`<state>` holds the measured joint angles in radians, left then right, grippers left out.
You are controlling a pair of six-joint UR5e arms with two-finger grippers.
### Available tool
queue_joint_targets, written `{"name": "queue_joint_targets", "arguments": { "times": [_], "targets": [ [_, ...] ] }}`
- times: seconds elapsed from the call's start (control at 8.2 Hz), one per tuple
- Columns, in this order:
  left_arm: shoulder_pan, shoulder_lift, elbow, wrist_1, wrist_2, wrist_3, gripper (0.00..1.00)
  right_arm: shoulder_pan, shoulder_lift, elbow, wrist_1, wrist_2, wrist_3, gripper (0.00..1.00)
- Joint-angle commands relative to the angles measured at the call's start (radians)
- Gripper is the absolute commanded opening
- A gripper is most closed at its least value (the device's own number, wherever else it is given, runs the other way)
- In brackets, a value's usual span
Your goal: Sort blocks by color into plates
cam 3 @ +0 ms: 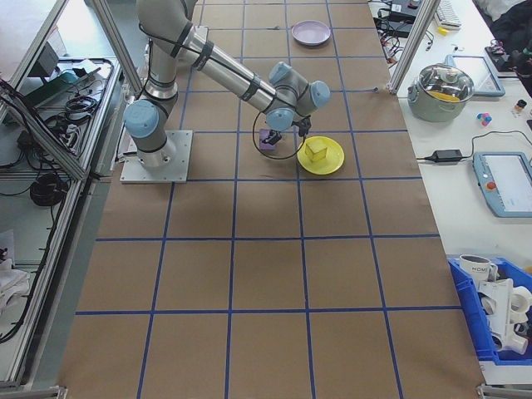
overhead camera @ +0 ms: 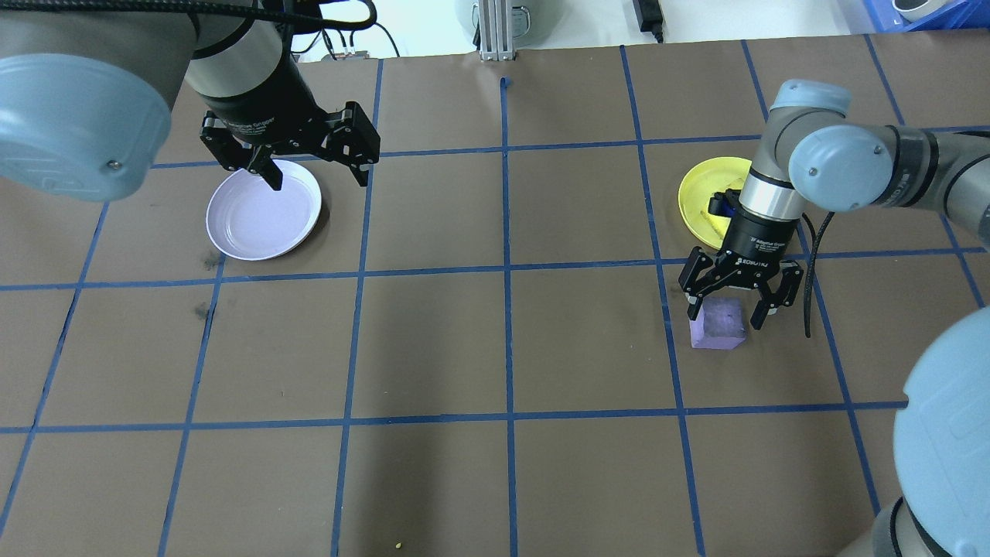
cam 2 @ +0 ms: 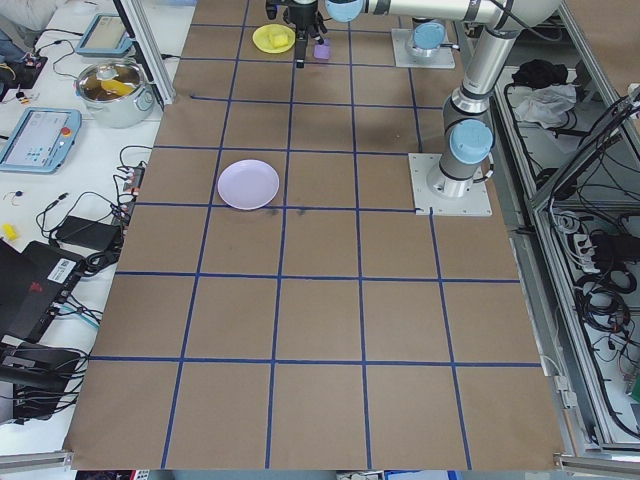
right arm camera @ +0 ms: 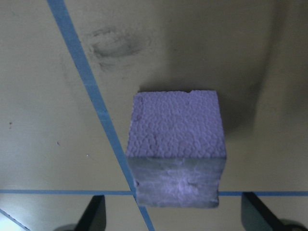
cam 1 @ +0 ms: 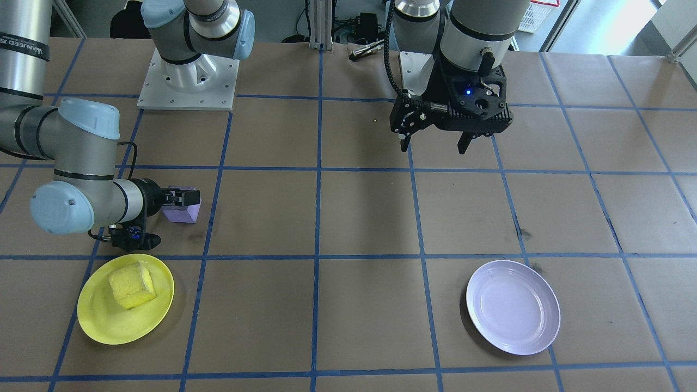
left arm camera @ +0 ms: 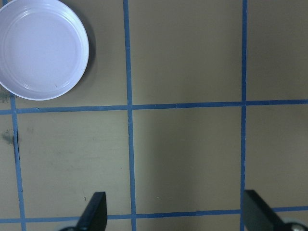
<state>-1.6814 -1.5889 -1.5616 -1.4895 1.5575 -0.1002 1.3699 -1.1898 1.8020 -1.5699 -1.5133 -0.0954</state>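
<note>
The purple block (overhead camera: 718, 325) rests on the brown table beside the yellow plate (cam 1: 103, 321). My right gripper (overhead camera: 731, 309) is open right over it, one finger off each side with a gap. From the right wrist the purple block (right arm camera: 175, 149) fills the middle, and both fingers (right arm camera: 94, 214) stand clear of it. The yellow block (cam 1: 132, 285) lies in the yellow plate. The lavender plate (cam 1: 513, 306) holds nothing. My left gripper (overhead camera: 319, 179) hangs open and high near the lavender plate (overhead camera: 263, 210), holding nothing.
Blue tape lines grid the brown table. The arms' base plates (cam 1: 188, 81) stand at the robot's side. A lidded pot (cam 3: 440, 87), tablets and cables lie on side benches beyond the table's ends, and a blue bin (cam 3: 499, 320) sits at one corner.
</note>
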Motion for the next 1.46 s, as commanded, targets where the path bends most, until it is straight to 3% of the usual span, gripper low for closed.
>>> {"name": "queue_joint_targets", "arguments": {
  "times": [0.0,0.12,0.24,0.37,0.73,0.98,1.1,1.34],
  "targets": [
    [0.002,0.004,0.0,0.0,-0.001,0.001,1.0,0.001,0.041,0.066,-0.148,-0.013,-0.001,1.0],
    [0.002,0.009,-0.002,-0.002,-0.002,0.001,1.0,0.001,0.045,0.068,-0.156,-0.007,0.002,0.76],
    [0.002,0.007,-0.002,-0.002,-0.002,0.001,1.0,0.001,0.045,0.057,-0.156,0.001,0.053,0.12],
    [0.002,0.007,-0.002,-0.002,-0.002,0.001,1.0,0.001,0.033,0.053,-0.142,0.004,0.115,0.0],
    [0.002,0.007,-0.002,-0.002,-0.002,0.001,1.0,0.0,-0.051,0.022,-0.104,0.028,0.12,0.0],
    [0.002,0.007,0.0,0.0,-0.002,0.002,1.0,0.032,-0.091,-0.093,0.031,0.141,0.152,0.0],
    [0.002,0.009,-0.002,-0.002,-0.002,0.002,1.0,0.102,-0.093,-0.139,0.057,0.153,0.22,0.0],
    [0.005,0.012,-0.002,-0.002,-0.002,0.002,1.0,0.258,-0.083,-0.159,0.0,0.278,0.401,0.0]
  ]
}}
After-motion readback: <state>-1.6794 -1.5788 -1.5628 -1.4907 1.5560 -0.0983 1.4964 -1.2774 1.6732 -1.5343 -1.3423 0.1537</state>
